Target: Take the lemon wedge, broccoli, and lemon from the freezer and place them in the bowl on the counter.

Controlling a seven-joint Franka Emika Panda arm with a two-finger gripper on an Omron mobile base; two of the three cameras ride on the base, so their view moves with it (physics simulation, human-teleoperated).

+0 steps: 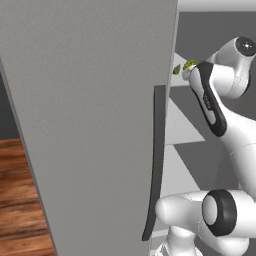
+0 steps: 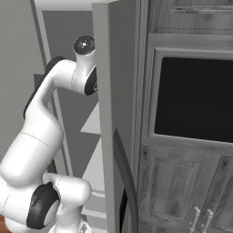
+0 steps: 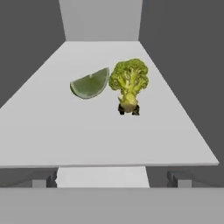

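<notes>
Fingertips (image 3: 38,182) stand at the bottom of the hand view, set wide apart with nothing between them, so the gripper (image 3: 107,181) is open and empty; it looks along a pale shelf (image 3: 100,131) inside the freezer (image 1: 90,125).

Broccoli (image 3: 128,83) stands near the middle of that shelf, florets up and stem down, slightly right of the gripper's line; the wedge (image 3: 90,83) lies just beside it on the left, its tip perhaps touching the florets, though the view is too soft to be sure; it looks greener than yellow here. No whole lemon is to be made out on this shelf.

The step in hand looks like the reach for the broccoli. To do it well, shift a little right so the stem sits midway between the fingers; go forward low over the shelf; close on the stem or the lower florets, not the crown, which would likely give; keep the left finger off the wedge, since a nudge could send it sliding toward the back.

Room: the shelf's front edge lies just ahead of the fingers and must be cleared before dropping; dark side walls narrow toward the back, with more open shelf on the left of the wedge than right of the broccoli. In the base views the arm (image 1: 210,95) reaches past the open door's edge, near the handle (image 1: 156,160); withdraw straight back before swinging.
</notes>
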